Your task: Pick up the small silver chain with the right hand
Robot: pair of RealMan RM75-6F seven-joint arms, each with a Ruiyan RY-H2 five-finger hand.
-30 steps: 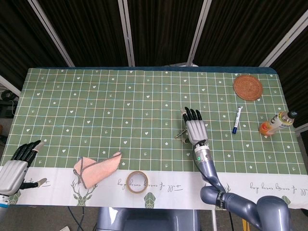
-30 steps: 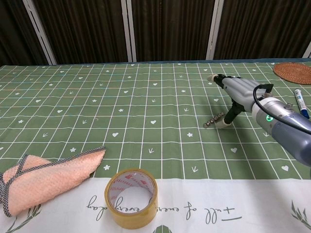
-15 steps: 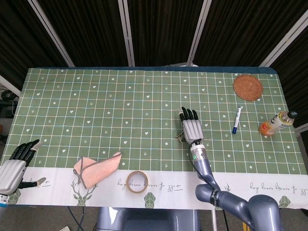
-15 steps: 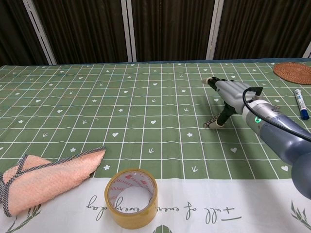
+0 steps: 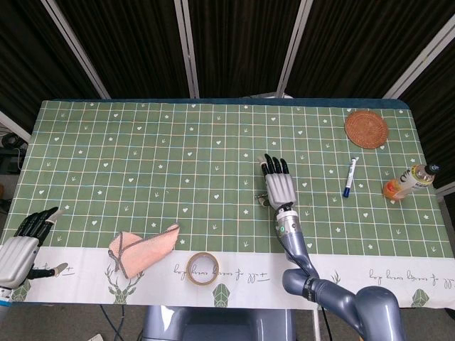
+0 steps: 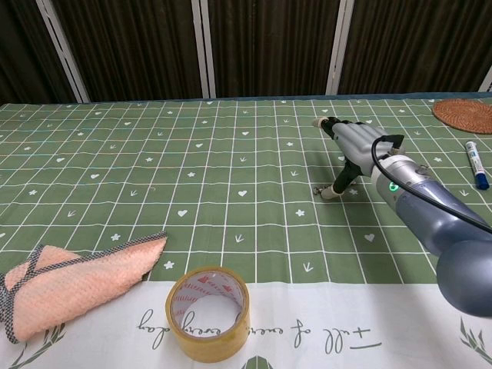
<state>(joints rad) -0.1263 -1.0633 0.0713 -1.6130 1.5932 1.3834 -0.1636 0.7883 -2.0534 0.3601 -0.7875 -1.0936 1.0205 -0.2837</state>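
Silver links of the chain (image 6: 319, 189) are barely showing on the green tabletop (image 5: 142, 163), just under the thumb side of the right hand (image 5: 280, 187), near the middle of the cloth. That hand is lying flat above it with its fingers (image 5: 274, 165) stretched forward and apart, while the thumb is reaching down toward the cloth beside the chain; whether it is already touching the links I cannot tell. The left hand (image 5: 20, 249) is resting at the near left corner, fingers loosely apart and holding nothing.

To do this step well, I think the hand should be settling lower so thumb and a fingertip are bracketing the links, then closing slowly, since a thin chain lying flat will be slipping out of a shallow pinch.

From the head view the hand is covering nearly all of the chain, leaving only a glint at its left edge. The chest view is giving the side-on look: the thumb pointing down and a small piece of chain just beside its tip.
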